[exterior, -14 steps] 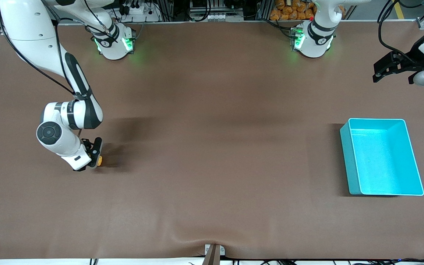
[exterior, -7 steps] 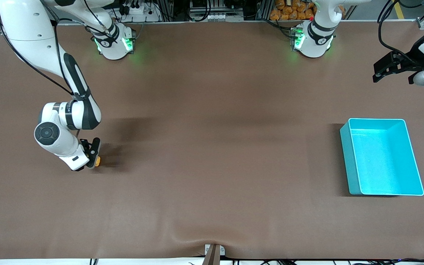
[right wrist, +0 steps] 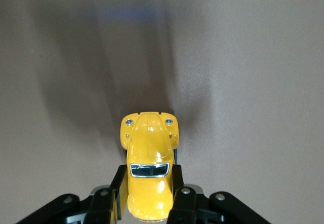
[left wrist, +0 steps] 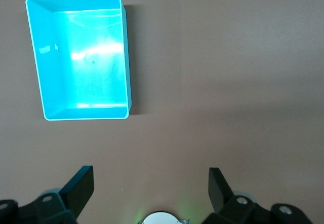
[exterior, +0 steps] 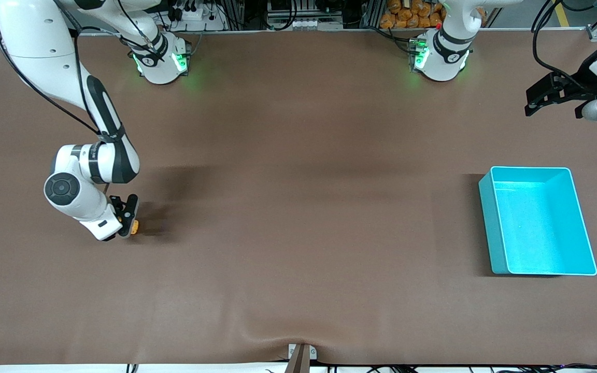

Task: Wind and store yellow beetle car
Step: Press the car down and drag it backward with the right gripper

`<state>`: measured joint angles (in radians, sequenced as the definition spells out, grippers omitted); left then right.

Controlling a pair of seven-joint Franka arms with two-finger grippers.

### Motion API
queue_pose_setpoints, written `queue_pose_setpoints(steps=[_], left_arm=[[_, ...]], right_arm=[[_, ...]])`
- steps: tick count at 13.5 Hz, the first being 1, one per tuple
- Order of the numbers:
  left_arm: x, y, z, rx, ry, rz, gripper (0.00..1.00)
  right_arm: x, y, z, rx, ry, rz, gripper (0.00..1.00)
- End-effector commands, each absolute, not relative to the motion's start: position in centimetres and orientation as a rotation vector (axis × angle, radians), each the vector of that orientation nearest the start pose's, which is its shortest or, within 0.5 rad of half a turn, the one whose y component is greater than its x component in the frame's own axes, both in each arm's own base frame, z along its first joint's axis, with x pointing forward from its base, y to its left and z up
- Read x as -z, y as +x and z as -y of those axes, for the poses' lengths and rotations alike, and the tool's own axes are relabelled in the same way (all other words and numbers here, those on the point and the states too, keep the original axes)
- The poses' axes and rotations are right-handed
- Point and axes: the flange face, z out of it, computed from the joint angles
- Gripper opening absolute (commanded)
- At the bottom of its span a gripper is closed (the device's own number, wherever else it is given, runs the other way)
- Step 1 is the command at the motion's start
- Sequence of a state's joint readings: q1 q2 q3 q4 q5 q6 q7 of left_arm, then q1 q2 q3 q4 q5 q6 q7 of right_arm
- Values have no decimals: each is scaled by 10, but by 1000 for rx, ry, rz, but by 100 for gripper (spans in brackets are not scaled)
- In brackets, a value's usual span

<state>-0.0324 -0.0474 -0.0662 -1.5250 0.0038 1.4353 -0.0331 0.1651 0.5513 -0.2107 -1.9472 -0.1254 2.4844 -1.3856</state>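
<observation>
Yellow beetle car (right wrist: 149, 172) pinched between right gripper (exterior: 128, 221) fingers at the table (exterior: 298, 207). Turquoise bin (exterior: 539, 221) well apart, toward left arm's end. Left gripper (left wrist: 152, 193) spread, waiting high near bin.

Right tool (exterior: 128, 224) and clamped tiny yellow-orange beetle-shaped toy car (exterior: 134, 227) dragged slightly toward ten o'clock along the brown desk (exterior: 298, 233)

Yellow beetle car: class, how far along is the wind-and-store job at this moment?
Done: the right gripper is shut on the yellow beetle car, down at the brown table. In hand: the winding, by the look of it. Left: storing it in the turquoise bin, which holds nothing. The left gripper waits, open.
</observation>
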Motion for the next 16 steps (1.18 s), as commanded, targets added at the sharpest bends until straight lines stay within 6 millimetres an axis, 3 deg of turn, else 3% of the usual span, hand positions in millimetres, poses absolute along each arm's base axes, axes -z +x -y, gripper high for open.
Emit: queue_pose_setpoints(steps=[1,9,16], left_arm=[[-663,525,52,-48,-3133,-129,100],[-663,525,51,-48,-3133,-125,100],[-663,525,51,-48,-3133,-125,100]], right_arm=[[-181,624,43,-232,-2411,2193,14],[-175,623,73,-248,-2367,2225,15],[-169,619,116,-264,-2378,2197,15]])
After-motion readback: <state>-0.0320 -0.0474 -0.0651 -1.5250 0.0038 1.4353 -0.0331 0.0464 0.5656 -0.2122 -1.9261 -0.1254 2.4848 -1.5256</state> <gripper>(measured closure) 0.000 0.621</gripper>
